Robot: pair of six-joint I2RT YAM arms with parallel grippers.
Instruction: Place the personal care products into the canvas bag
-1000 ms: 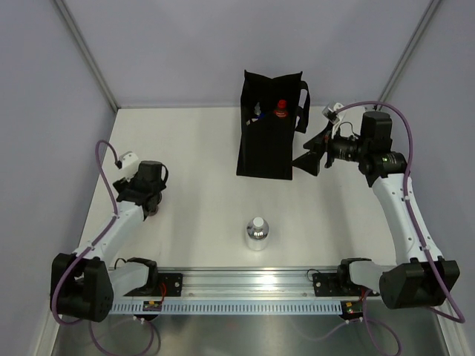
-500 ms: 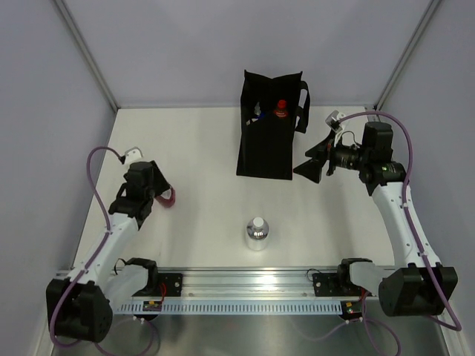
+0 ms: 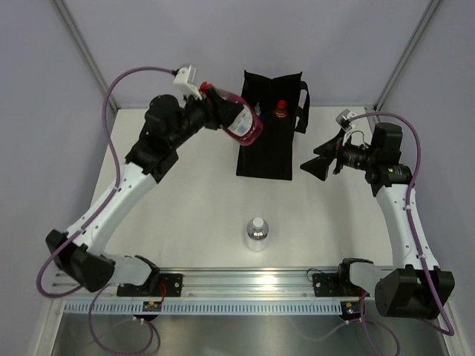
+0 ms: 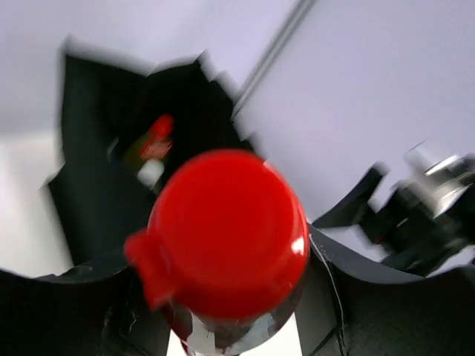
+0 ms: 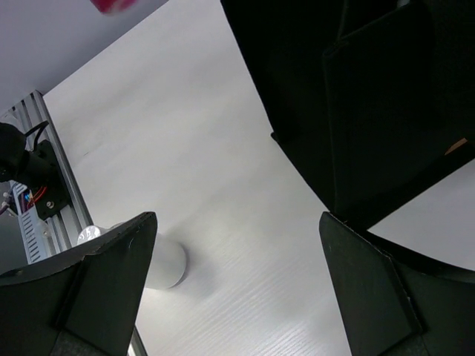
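Observation:
My left gripper (image 3: 236,122) is shut on the red bottle (image 3: 246,128), raised in the air at the top left corner of the canvas bag (image 3: 267,152). In the left wrist view the red bottle (image 4: 230,237) fills the middle, with the black bag (image 4: 96,185) blurred behind it. Inside the bag's open top a red-capped bottle (image 3: 280,110) and a blue cap (image 3: 260,116) show. A clear white-capped bottle (image 3: 257,231) stands on the table in front of the bag. My right gripper (image 3: 316,165) stands open just right of the bag, nothing between its fingers.
In the right wrist view the bag (image 5: 371,111) hangs at the upper right and the clear bottle (image 5: 167,263) lies beyond the left finger. An aluminium rail (image 3: 245,285) runs along the near edge. Enclosure walls stand on three sides.
The left arm closed on the red bottle at the table's left side, then lifted it up and right to the bag's top left corner. The right arm only shifted slightly.

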